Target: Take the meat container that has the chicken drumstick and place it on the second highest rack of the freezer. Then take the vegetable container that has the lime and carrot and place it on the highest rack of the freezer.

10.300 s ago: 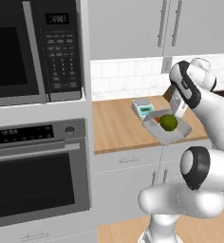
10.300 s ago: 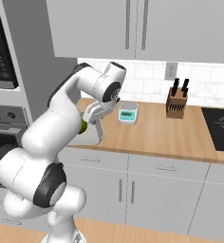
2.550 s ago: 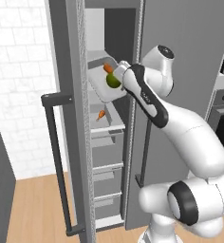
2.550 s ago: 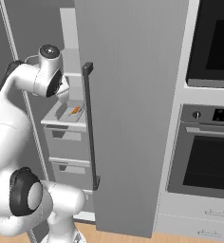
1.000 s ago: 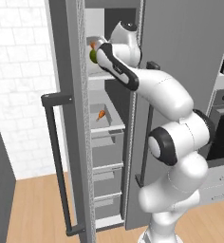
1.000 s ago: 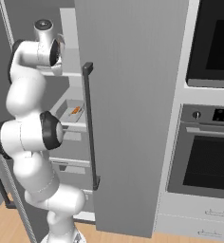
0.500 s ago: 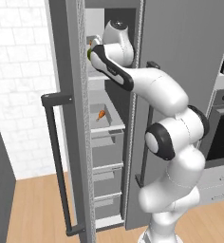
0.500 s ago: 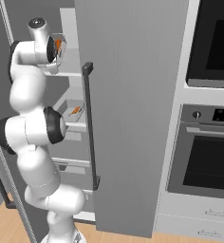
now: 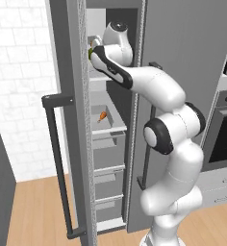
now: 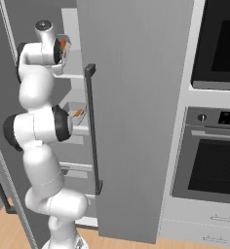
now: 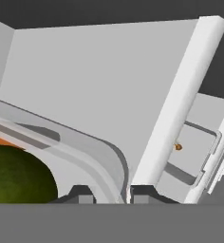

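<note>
Hand view: gripping the vegetable container (image 11: 92,152) rim in the claw (image 11: 111,192), lime (image 11: 16,175) inside, hovering above the highest rack (image 11: 175,109).

A dark-green lime (image 11: 16,175) is seen just left of the dark fingertips (image 11: 80,193), with a strip of orange carrot (image 11: 2,140) above it. Both are enclosed by the pale, translucent grey rim of the vegetable container (image 11: 92,152). The freezer (image 9: 178,72) is rendered in flat mid-grey, and its bar handle (image 10: 91,129) in near-black. The highest rack (image 11: 173,114), right of the fingertips, is shown in light grey-white. On the second highest rack (image 9: 110,126), below the hand, a small orange-brown chicken drumstick (image 9: 102,116) is set off against the light grey meat container (image 11: 194,152). The drawers (image 9: 108,170) beneath are grey. The arm (image 9: 149,86) is coloured white with dark joints. A white brick pattern is carried by the wall (image 9: 19,72), and a wood-plank pattern in warm tan by the floor (image 9: 33,211).
</note>
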